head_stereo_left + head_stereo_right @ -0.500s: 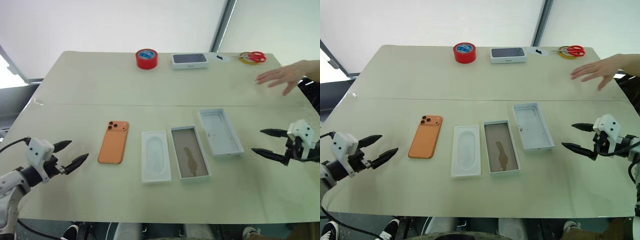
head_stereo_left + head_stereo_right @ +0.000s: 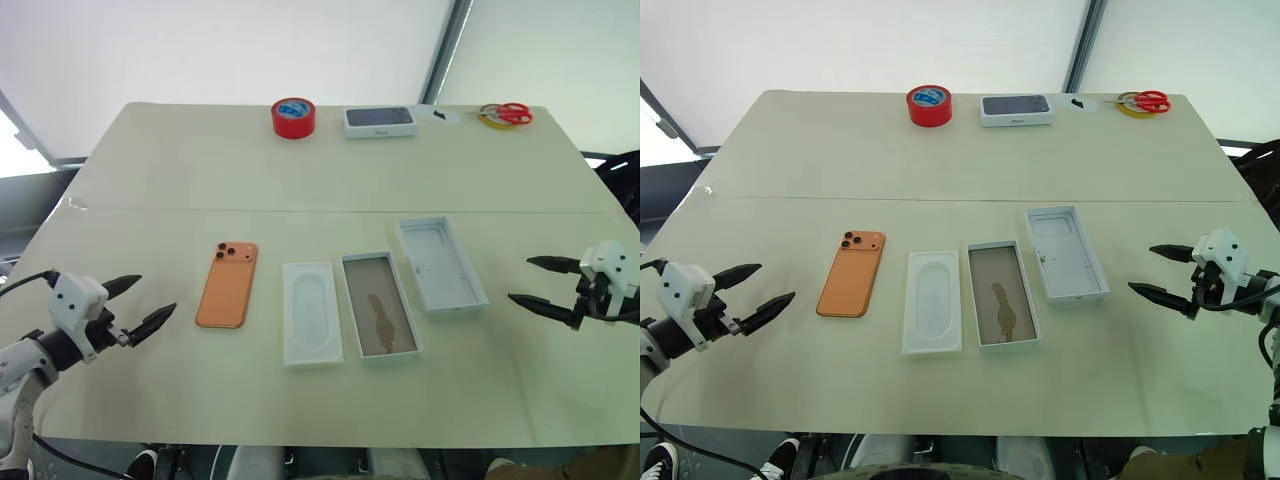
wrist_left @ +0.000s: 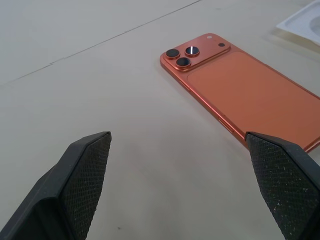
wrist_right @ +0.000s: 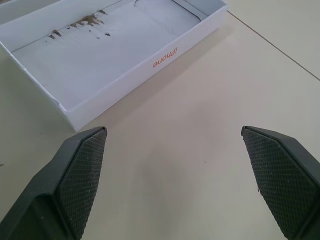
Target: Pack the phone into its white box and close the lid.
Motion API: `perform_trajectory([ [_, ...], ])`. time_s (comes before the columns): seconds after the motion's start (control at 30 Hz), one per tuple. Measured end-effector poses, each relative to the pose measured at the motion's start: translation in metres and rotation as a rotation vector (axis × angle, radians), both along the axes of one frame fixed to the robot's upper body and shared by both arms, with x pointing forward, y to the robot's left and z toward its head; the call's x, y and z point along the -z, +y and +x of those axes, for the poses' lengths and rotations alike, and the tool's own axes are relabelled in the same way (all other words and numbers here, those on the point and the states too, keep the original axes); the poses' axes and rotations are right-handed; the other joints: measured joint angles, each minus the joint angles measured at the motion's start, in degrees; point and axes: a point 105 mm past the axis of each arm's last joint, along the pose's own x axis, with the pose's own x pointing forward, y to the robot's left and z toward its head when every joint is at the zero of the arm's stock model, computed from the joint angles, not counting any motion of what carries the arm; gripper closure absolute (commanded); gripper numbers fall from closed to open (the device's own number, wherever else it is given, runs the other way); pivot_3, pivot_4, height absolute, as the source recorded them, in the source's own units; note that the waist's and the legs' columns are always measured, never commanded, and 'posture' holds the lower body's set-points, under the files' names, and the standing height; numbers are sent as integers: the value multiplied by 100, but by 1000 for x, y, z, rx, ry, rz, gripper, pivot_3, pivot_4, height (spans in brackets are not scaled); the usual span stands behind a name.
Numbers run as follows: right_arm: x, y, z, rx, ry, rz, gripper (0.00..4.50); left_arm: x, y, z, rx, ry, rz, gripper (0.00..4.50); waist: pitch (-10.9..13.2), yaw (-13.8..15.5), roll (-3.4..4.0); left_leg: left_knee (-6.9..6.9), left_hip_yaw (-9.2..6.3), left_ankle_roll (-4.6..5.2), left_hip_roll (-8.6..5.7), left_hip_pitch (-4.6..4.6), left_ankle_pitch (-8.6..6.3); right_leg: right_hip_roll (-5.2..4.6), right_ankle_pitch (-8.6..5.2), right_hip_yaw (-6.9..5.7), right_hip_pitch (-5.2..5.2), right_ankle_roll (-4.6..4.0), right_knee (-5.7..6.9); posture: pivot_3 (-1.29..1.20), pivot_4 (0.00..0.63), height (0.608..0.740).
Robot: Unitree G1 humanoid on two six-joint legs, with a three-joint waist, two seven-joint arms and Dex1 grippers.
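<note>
Both my grippers wide open, holding nothing.
The white box [image 2: 1002, 294] holds no phone [image 2: 851, 272]; the lid [image 2: 1067, 254] lies inner face up.

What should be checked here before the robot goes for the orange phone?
1. Left gripper jaws open, empty: ok.
2. Right gripper jaws open, empty: ok.
3. Slim orange smartphone lying flat on the beige table, lenses up, nothing on it: ok.
4. Shallow white cardboard box base with brownish floor free to receive: ok, the white moulded tray insert lies beside it.
5. White cardboard lid inner face up, apart from the base: ok.
6. Path from left gripper to phone unobstructed: ok.
</note>
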Motion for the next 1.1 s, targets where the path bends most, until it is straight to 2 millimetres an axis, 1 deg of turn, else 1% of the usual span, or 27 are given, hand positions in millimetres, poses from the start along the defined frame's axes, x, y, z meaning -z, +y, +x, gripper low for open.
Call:
perform_trajectory([
  [0.37, -3, 0, 3, 1, -24, -17, 0, -6, -3, 4, 38, -26, -5, 13, -1, -10, 3, 0, 1, 0, 0, 0, 0, 0, 0, 0, -1, 0, 0, 0, 150, 730],
  [0.43, -7, 4, 6, -11, -41, -19, 0, -5, -9, 6, 36, 9, -16, 13, 0, -7, 4, -1, 1, 0, 0, 0, 0, 0, 0, 0, 0, 1, 0, 0, 150, 730],
  [0.5, -16, 17, 13, -61, -82, -29, 0, -7, -21, 11, 40, 30, -20, 13, -1, -3, 4, 0, 0, 0, 0, 0, 0, 0, 1, 0, 2, 1, 1, 0, 150, 730],
  [0.6, -29, 33, 18, -125, -118, -48, 0, -10, -35, 13, 53, 69, -11, 13, -1, 7, 4, -1, 0, -4, 0, 0, 3, 1, 1, 0, 0, 2, 1, 0, 150, 730],
  [0.67, -33, 46, 18, -179, -120, -47, 0, -11, -48, 11, 67, 141, -86, 13, -1, 14, 5, -2, 0, -6, 0, -1, 4, 1, 1, 0, 2, 2, 1, 0, 150, 730],
  [0.73, -37, 67, 16, -250, -122, -25, 0, -11, -67, 5, 118, 242, -166, 13, 0, 11, 4, 0, -1, -1, 1, -1, 2, 1, 1, 0, 3, 2, 1, 0, 150, 730],
  [0.8, -38, 92, 13, -332, -113, -7, 0, -12, -91, -4, 207, 348, -247, 13, -1, 21, 5, 0, -2, -2, 0, 0, 2, 1, 1, 0, 5, 2, 2, 0, 150, 730],
  [0.83, -39, 100, 12, -359, -114, -4, 0, -12, -97, -7, 226, 374, -267, 13, -1, 25, 5, 0, -3, -2, 0, 0, 2, 1, 1, 0, 4, 2, 2, 0, 150, 730],
  [0.9, -39, 118, 5, -419, -107, 4, 0, -9, -104, -9, 213, 445, -313, 13, -1, 34, 4, 1, -5, -5, 0, 0, 4, 2, 1, -1, 5, 2, 2, 0, 150, 730],
  [0.97, -34, 133, -3, -472, -92, 2, 0, -3, -108, -13, 194, 511, -352, 13, -1, 35, 4, 1, -4, -5, 0, 0, 5, 2, 1, -1, 6, 2, 2, 0, 150, 730],
  [1.03, -29, 145, -8, -520, -79, -2, 0, 1, -115, -15, 179, 574, -408, 13, 0, 40, 4, 6, -5, -4, 0, 0, 4, 2, 1, -1, 9, 2, 2, 0, 150, 730],
  [1.1, -28, 152, -10, -543, -79, -6, 0, 4, -123, -17, 169, 615, -459, 13, 0, 43, 4, 9, -6, -4, 0, 2, 4, 2, 1, -1, 13, 2, 2, 0, 150, 730],
])
